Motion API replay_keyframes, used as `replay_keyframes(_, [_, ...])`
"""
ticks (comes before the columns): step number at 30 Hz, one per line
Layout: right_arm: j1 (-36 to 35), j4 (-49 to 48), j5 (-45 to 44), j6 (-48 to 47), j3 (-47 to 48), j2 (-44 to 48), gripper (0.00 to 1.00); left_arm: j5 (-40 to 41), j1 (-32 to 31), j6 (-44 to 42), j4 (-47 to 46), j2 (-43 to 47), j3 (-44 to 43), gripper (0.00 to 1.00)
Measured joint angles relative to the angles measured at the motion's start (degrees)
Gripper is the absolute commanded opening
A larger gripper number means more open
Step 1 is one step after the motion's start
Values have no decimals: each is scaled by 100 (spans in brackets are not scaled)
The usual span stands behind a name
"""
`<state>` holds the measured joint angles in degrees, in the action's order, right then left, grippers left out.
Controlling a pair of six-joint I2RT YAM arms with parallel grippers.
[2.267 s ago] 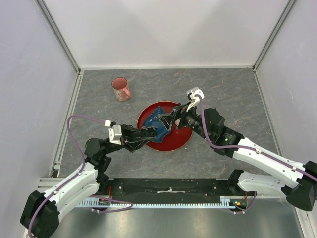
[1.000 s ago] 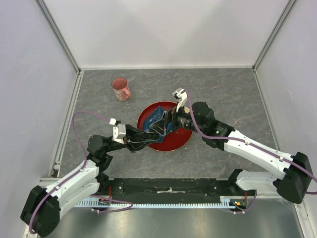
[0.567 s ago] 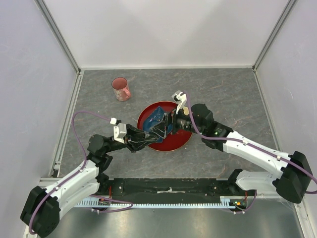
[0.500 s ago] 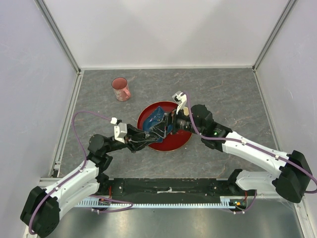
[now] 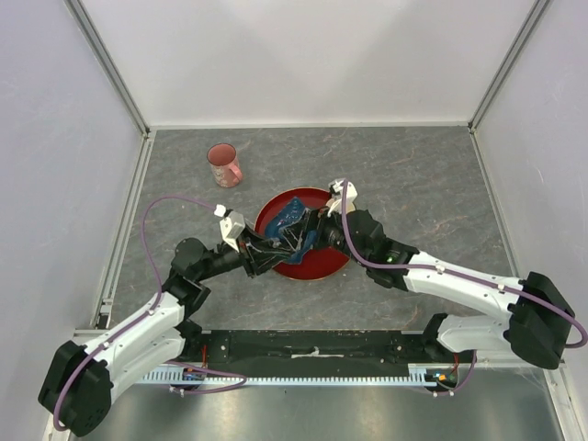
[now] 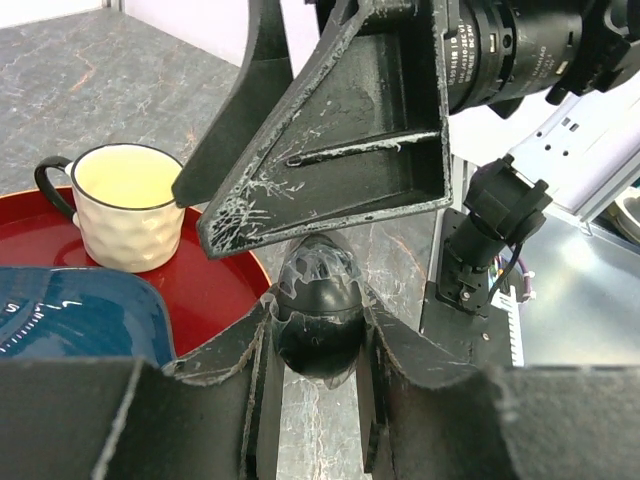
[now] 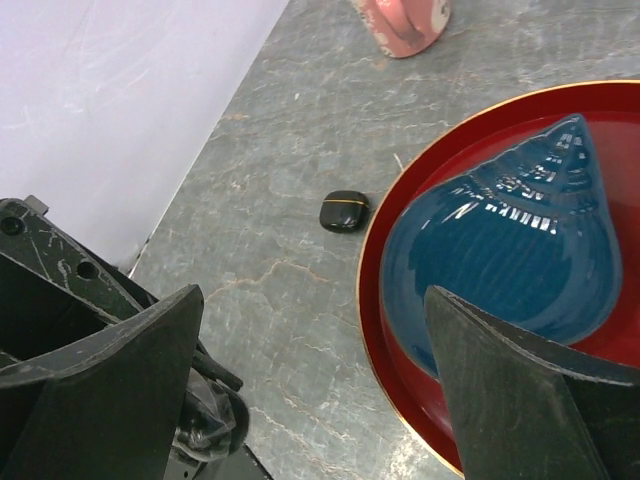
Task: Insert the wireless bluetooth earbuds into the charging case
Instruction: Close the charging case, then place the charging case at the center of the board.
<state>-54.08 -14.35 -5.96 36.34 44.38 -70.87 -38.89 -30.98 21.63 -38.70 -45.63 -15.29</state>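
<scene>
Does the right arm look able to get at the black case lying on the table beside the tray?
Probably yes: the case lies bare on the table, nothing over it, and the right fingers are open and empty.

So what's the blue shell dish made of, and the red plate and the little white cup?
The blue shell dish looks like glazed ceramic: shiny, with bright reflections on its ridges. The red plate seems lacquered or plastic: smooth, glossy, thin gold rim. The white cup looks ceramic too: cream, dimpled, softly shiny. I can't be sure.
</scene>
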Motion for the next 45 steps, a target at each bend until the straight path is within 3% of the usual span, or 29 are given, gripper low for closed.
replay_keyframes(9, [-160,175,-949,-210,-129,667,98,245,4,61,-177,15,-146,2])
replay_keyframes(23, [-94,-461,-472,219,-448,293,98,297,-4,66,199,-48,-144,2])
replay_keyframes(29, [-107,258,-1235,354,-647,767,98,1416,61,63,758,72,-149,2])
replay_keyframes(32, [-15,549,-1425,422,-667,944,98,1733,476,92,1097,114,-149,2])
replay_keyframes(37, [149,743,-1484,566,-772,1084,98,1502,1956,610,1091,-295,-151,2])
replay_keyframes(45, [179,909,-1217,686,-870,1084,98,1032,2295,1102,780,-1510,-306,2])
